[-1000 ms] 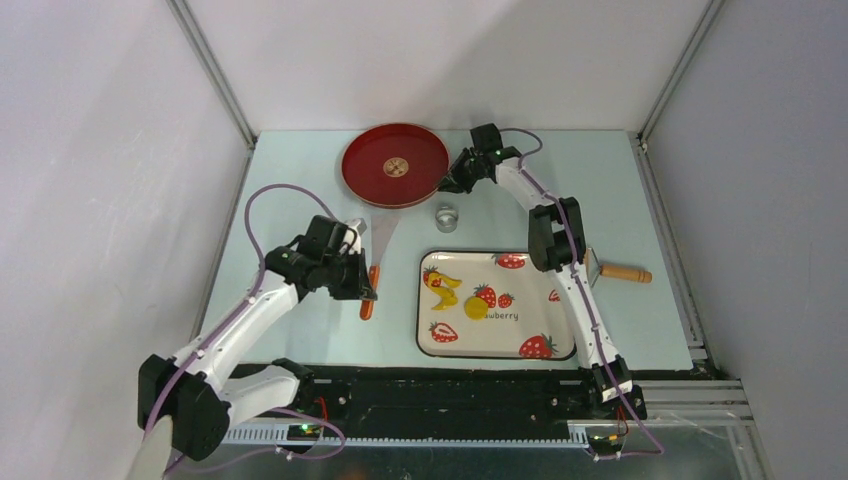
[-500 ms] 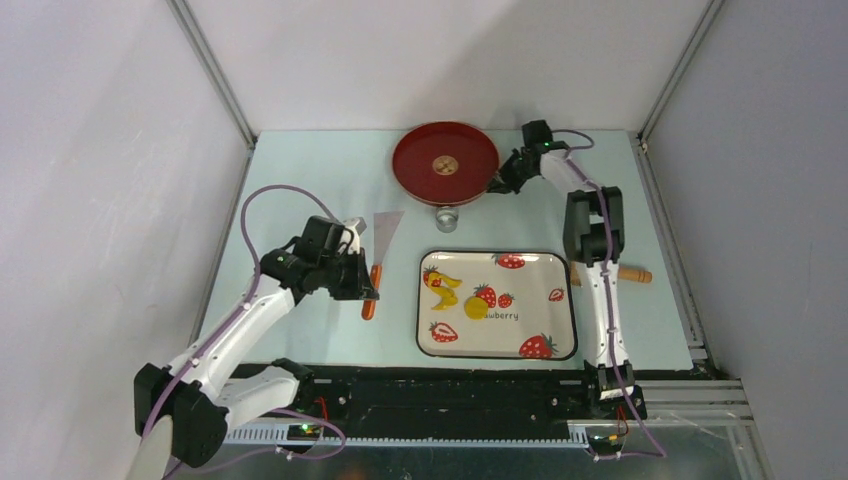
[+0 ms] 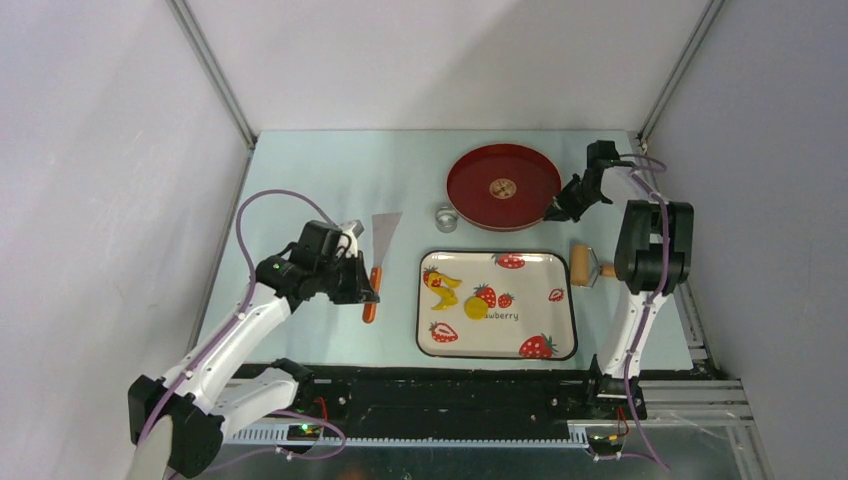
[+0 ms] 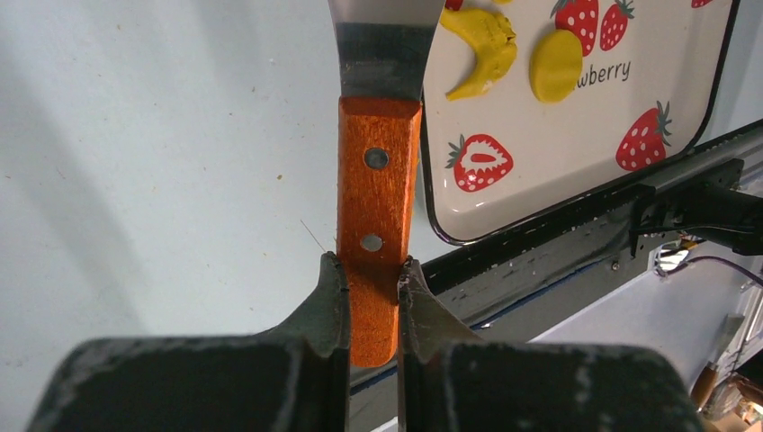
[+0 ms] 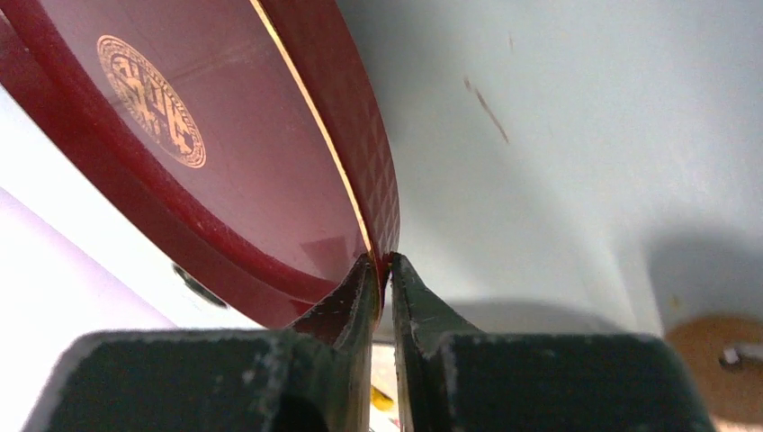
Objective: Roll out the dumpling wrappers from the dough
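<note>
An irregular yellow dough scrap (image 3: 442,287) and a small round yellow wrapper disc (image 3: 475,308) lie on the strawberry tray (image 3: 560,345); both show in the left wrist view, the dough (image 4: 481,49) and the disc (image 4: 555,65). My left gripper (image 3: 366,287) is shut on the orange handle of a scraper (image 4: 376,211), its steel blade (image 3: 386,226) pointing away above the table. My right gripper (image 3: 553,209) is shut on the rim of a red plate (image 3: 480,205), seen close in the right wrist view (image 5: 297,162). The wooden roller (image 3: 581,266) lies right of the tray, partly hidden by the right arm.
A small clear glass cup (image 3: 446,217) stands just left of the red plate, behind the tray. White walls and metal rails enclose the table on the left, back and right. The black base rail runs along the near edge.
My right gripper has dragged the red plate from the back middle to the back right, past the glass cup. The left arm has barely moved with the scraper.
</note>
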